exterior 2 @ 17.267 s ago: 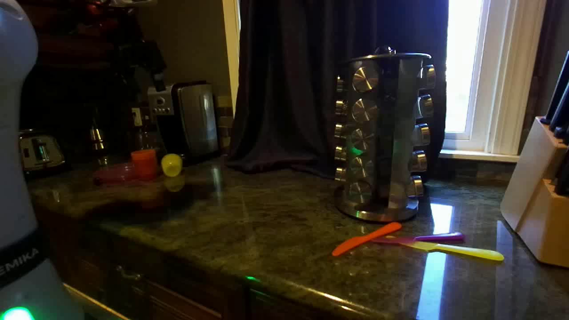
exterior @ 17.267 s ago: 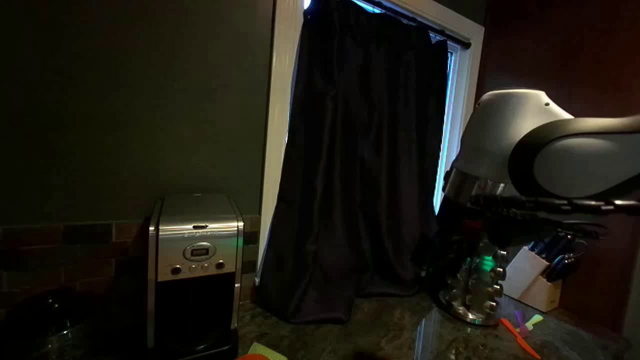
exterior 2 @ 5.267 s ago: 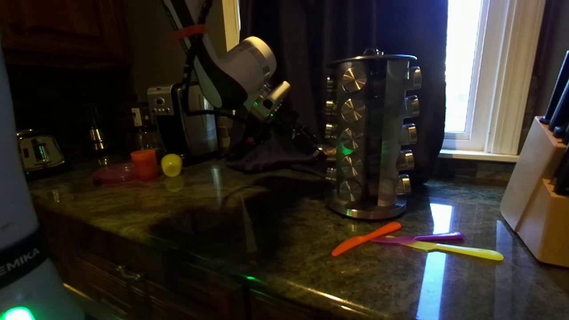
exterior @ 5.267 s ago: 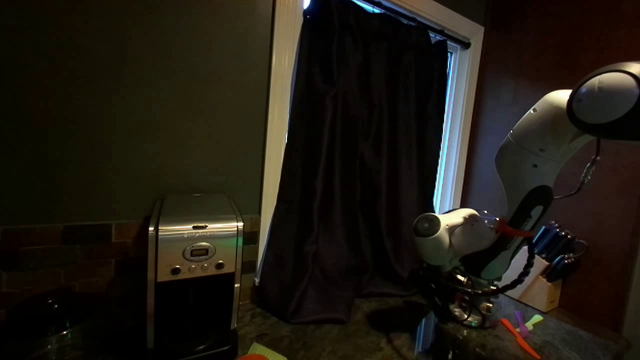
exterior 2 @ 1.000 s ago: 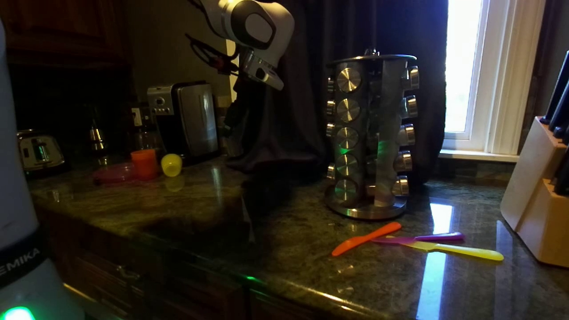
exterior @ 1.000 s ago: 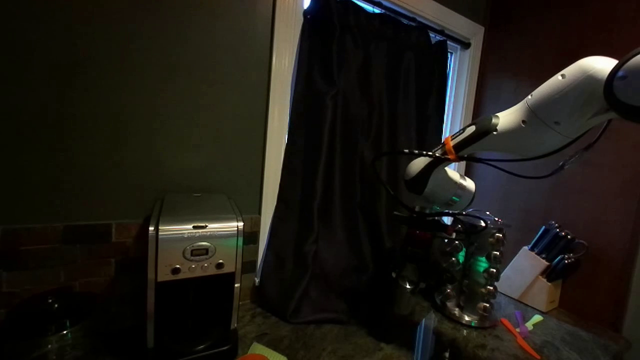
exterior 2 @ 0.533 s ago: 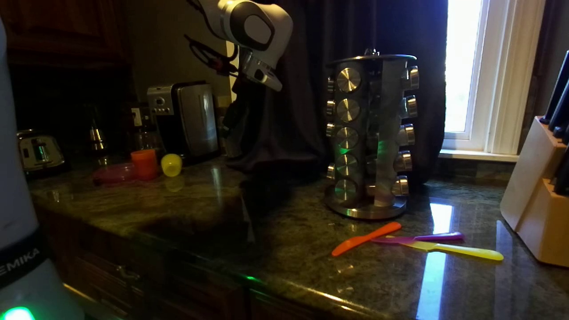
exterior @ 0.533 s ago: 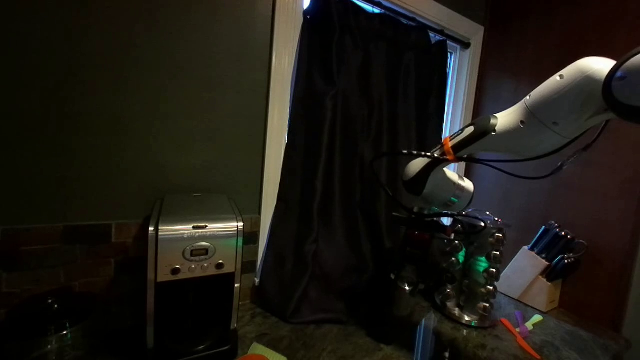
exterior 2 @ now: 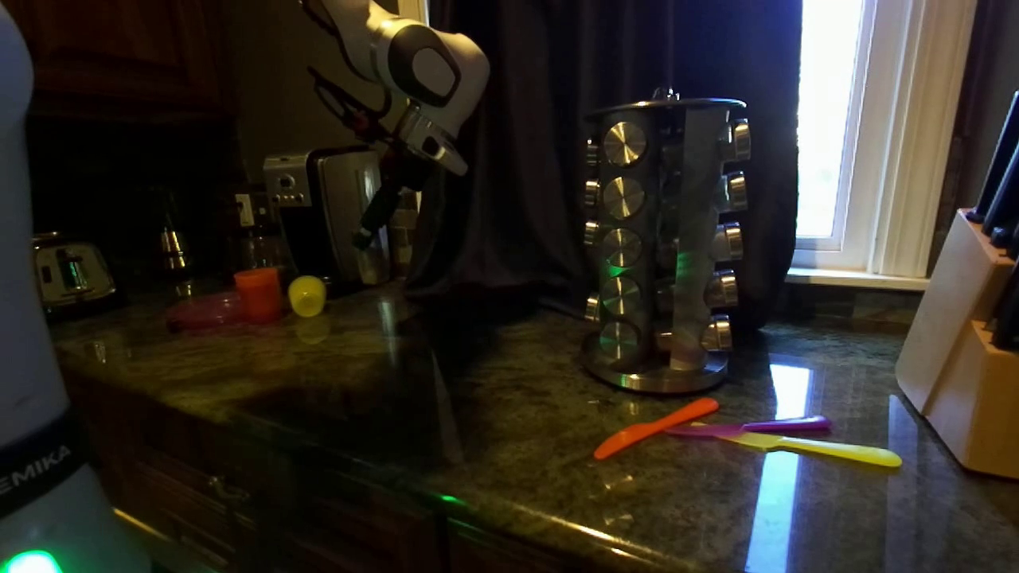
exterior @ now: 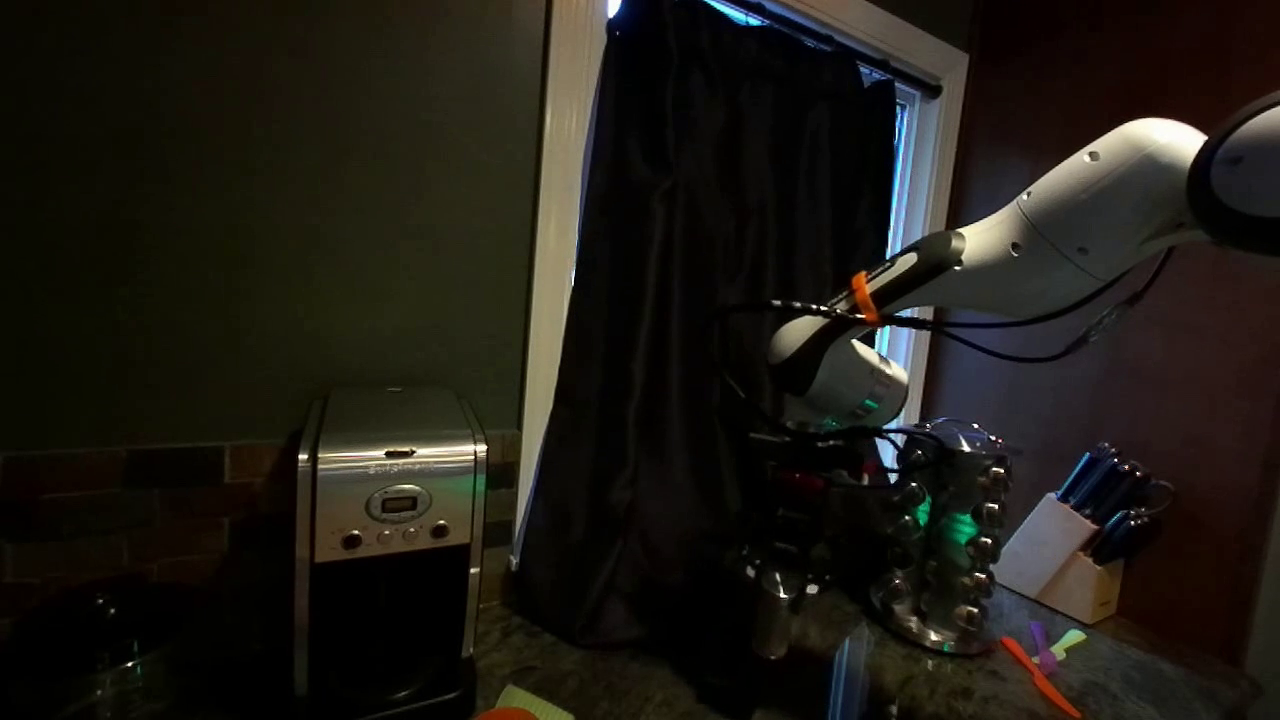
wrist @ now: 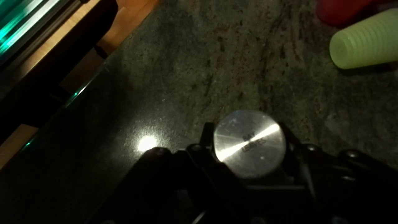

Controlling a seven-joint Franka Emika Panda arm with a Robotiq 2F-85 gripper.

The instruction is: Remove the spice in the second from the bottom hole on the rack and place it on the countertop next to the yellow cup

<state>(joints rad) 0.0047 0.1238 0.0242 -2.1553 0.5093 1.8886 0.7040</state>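
My gripper (wrist: 248, 136) is shut on a spice jar (wrist: 249, 143), whose round silver lid reads "bay leaves" in the wrist view. In an exterior view the jar (exterior: 775, 618) hangs upright below the gripper (exterior: 782, 580), above the countertop (exterior 2: 525, 446). The dark gripper (exterior 2: 370, 231) covers the jar in an exterior view. Well to the side stands the rack (exterior 2: 696, 263), with a gap above the lowest lid of its left column. The yellow cup (exterior 2: 307, 296) lies on its side, and the wrist view shows this cup (wrist: 363, 40) at upper right, apart from the jar.
An orange cup (exterior 2: 259, 294) and a pink plate (exterior 2: 203, 310) sit beside the yellow cup. Behind them is a coffee maker (exterior 2: 350, 215). Orange (exterior 2: 657, 430), purple and yellow plastic knives lie before the rack, near a knife block (exterior 2: 967, 358). The counter's edge (wrist: 80, 90) crosses the wrist view.
Over the last half second the arm has shifted left in both exterior views, carrying the jar farther from the rack. Earlier frames show the gripper at the rack's side. The cups have not moved.
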